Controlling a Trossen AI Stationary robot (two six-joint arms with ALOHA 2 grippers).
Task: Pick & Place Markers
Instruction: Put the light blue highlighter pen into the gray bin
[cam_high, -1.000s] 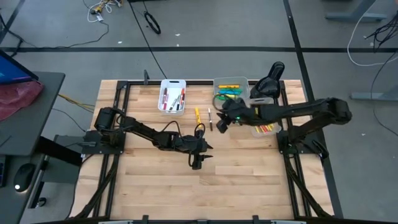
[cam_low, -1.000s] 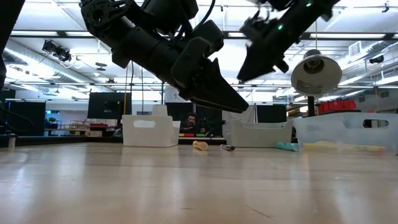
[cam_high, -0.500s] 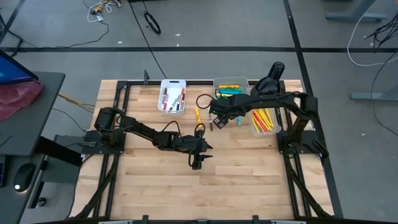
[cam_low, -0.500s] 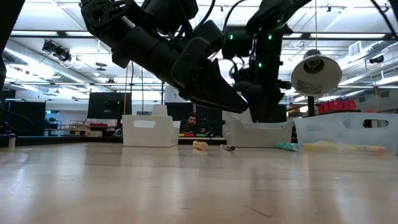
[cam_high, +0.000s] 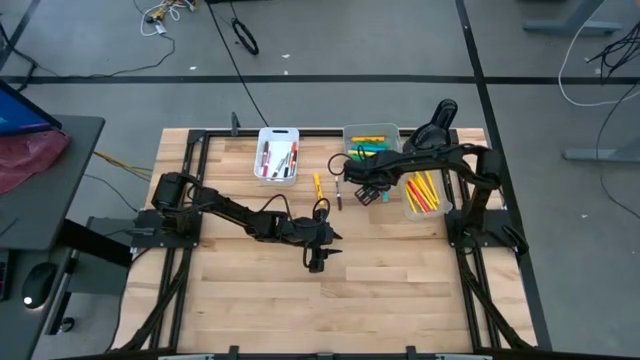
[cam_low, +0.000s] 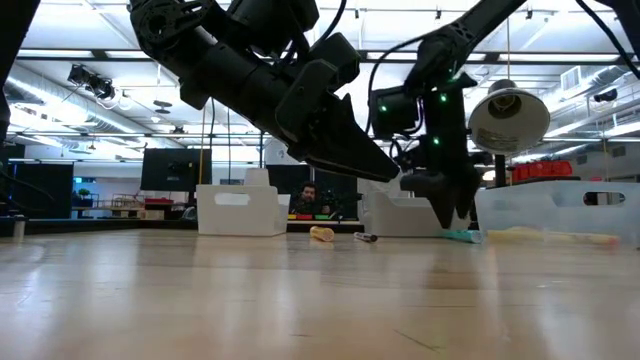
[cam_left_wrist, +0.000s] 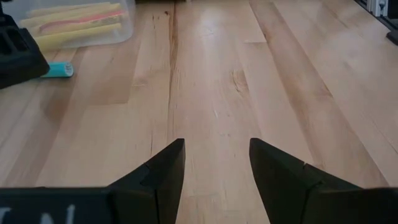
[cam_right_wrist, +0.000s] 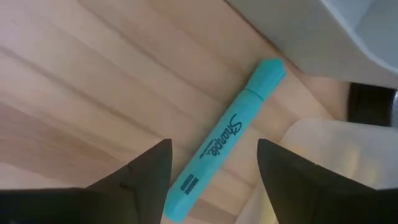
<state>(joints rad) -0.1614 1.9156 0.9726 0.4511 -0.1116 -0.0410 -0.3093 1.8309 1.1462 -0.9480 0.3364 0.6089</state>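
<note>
Within the last second the right tool (cam_high: 367, 190) had swung from high over the centre-back of the table down and to the right, and its jaws had spread from partly closed to wide apart. It now hung just above a teal marker (cam_right_wrist: 225, 141) lying flat on the wood beside a clear bin (cam_right_wrist: 311, 162), the marker sitting between the two fingers (cam_right_wrist: 140, 177) but not touched. That likely meant the next pick was lined up, with only the descent and closing left. Two more markers, a yellow one (cam_high: 317, 185) and a thin dark one (cam_high: 338, 188), lay loose at 12 o'clock. The left tool (cam_high: 317, 260) waited near the middle, jaws apart and holding nothing.
</note>
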